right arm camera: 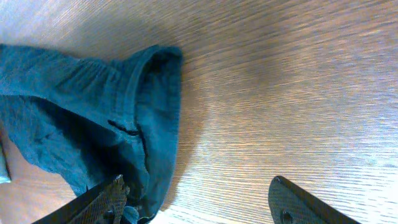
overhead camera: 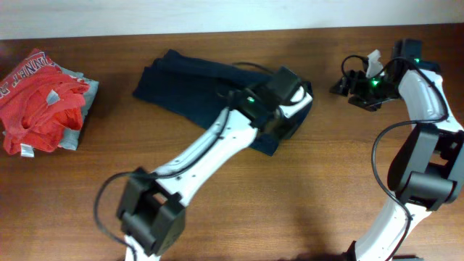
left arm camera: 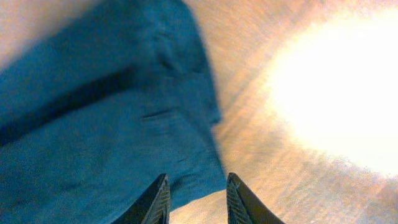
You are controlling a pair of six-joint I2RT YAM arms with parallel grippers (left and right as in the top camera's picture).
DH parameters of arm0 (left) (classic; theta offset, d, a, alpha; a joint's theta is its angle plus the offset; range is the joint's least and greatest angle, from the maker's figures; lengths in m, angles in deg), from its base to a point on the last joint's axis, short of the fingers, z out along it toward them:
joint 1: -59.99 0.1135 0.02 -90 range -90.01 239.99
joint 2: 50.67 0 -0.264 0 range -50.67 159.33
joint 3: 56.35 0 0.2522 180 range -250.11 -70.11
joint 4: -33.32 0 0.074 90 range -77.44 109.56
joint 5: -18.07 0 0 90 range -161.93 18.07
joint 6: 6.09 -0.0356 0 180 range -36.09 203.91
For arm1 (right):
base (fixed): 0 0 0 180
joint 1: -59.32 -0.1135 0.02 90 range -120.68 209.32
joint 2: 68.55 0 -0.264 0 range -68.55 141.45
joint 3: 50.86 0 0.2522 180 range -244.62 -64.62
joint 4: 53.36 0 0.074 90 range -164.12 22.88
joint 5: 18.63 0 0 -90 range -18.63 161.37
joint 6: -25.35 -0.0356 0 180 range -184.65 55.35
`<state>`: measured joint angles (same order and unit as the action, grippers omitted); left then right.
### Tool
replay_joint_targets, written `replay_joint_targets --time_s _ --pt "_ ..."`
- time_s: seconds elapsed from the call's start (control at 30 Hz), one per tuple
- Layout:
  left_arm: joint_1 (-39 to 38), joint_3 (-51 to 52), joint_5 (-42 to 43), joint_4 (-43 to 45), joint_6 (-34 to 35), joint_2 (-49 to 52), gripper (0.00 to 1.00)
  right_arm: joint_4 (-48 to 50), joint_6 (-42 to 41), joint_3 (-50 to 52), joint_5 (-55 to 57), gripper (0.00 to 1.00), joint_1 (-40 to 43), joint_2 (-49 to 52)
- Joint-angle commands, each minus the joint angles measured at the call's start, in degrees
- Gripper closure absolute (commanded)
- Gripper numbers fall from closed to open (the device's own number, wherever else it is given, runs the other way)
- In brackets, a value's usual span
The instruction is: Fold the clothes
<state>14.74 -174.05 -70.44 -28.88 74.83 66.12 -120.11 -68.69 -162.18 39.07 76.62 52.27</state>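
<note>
Navy soft-fabric shorts-like garment (overhead camera: 181, 87) on wooden counter (overhead camera: 304, 196), right end hidden under left arm (overhead camera: 217, 138).
Left claw (left arm camera: 198, 177) part-open, right claw (right arm camera: 198, 182) wide open; neither grips anything.

The left arm (overhead camera: 210, 145) reaches from the near edge up and to the right, forearm stretched out straight and wrist bent downward near the middle. The left pincer (left arm camera: 196, 202) points down, its jaws a little apart. The right arm (overhead camera: 424, 101) rises at the far right, arcs over and turns left. The right pincer (right arm camera: 205, 205) hangs low with its jaws wide apart.
</note>
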Motion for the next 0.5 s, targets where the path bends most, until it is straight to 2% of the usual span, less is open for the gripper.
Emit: replay_joint_targets --time_s 0.0,0.17,0.33,0.47 --pt "-1.84 -0.35 3.21 -0.26 -0.76 5.44 0.67 -0.13 0.66 0.26 -1.38 0.22 0.42 -0.09" --pt "-3.41 -0.35 2.60 0.44 -0.15 9.86 0.52 -0.13 0.68 0.26 -1.60 0.22 0.39 -0.09" --pt "-4.09 -0.35 -11.06 1.64 3.26 15.89 0.51 -0.13 0.85 0.26 -1.57 0.22 0.39 -0.09" --pt "-4.09 -0.35 -13.49 3.80 3.30 17.99 0.49 -0.13 0.85 0.26 -1.57 0.22 0.39 -0.09"
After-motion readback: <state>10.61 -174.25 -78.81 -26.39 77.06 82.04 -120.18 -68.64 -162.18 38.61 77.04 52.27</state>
